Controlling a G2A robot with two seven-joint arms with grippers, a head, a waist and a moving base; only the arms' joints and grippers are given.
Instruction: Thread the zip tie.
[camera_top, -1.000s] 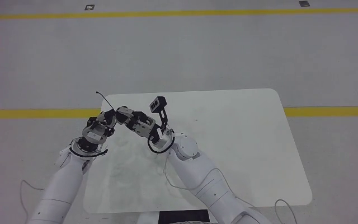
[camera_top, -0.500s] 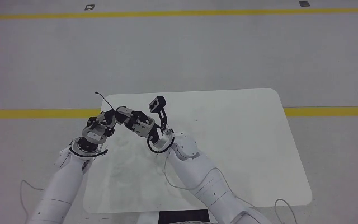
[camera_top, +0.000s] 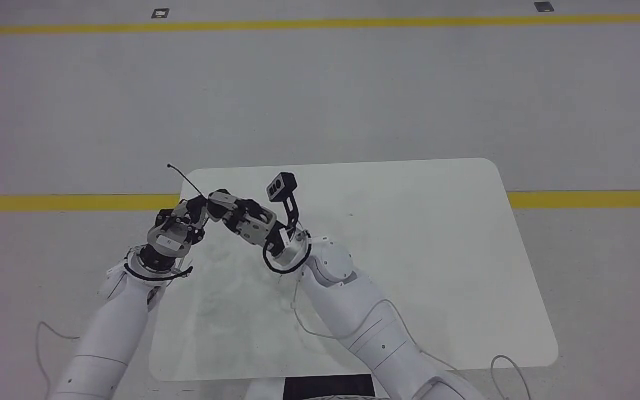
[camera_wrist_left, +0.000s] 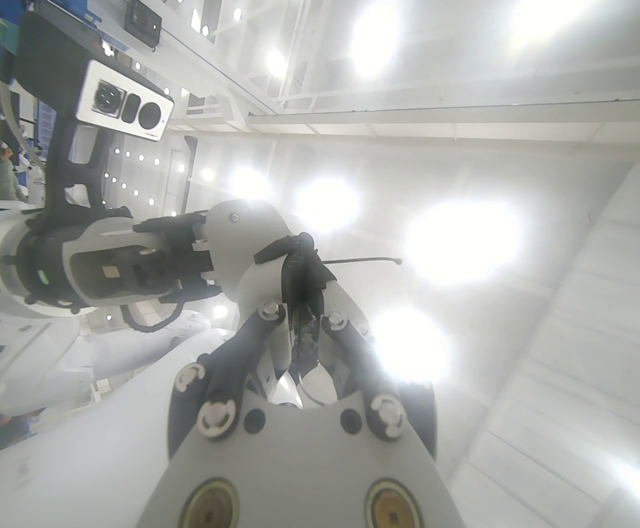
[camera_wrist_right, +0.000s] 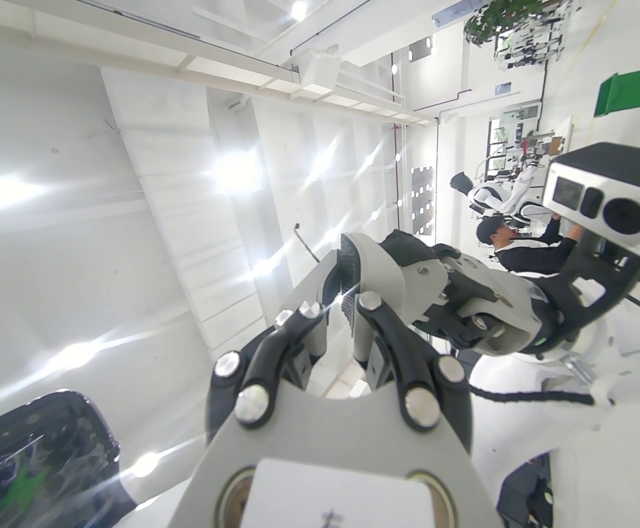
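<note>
The top view places both grippers at the far-left corner region of the white desk (camera_top: 420, 250), wrists raised and tips meeting above its far left edge. There the left gripper (camera_top: 195, 211) and the right gripper (camera_top: 217, 201) stand tip to tip, touching or nearly so. The zip tie (camera_top: 186, 181) shows as a thin black strand slanting up and away from where they meet, out past the desk's edge over the grey floor (camera_top: 330, 100).

The left wrist view gives what the top view cannot. The left gripper (camera_wrist_left: 301, 287) has its jaws pressed together on a dark, bunched part of the zip tie. From that spot the free tail of the zip tie (camera_wrist_left: 361, 259) runs out straight and thin to a small bent tip. The right gripper (camera_wrist_left: 282, 247) crosses just in front, its dark pads against the same spot.

In the right wrist view the right gripper (camera_wrist_right: 339, 282) has its jaws drawn together with hardly a gap, and the zip tie (camera_wrist_right: 305, 244) rises from their tips as a fine dark line ending in a small hook. The part held between the jaws is hidden, so whether the tail has entered the head cannot be told.
</note>
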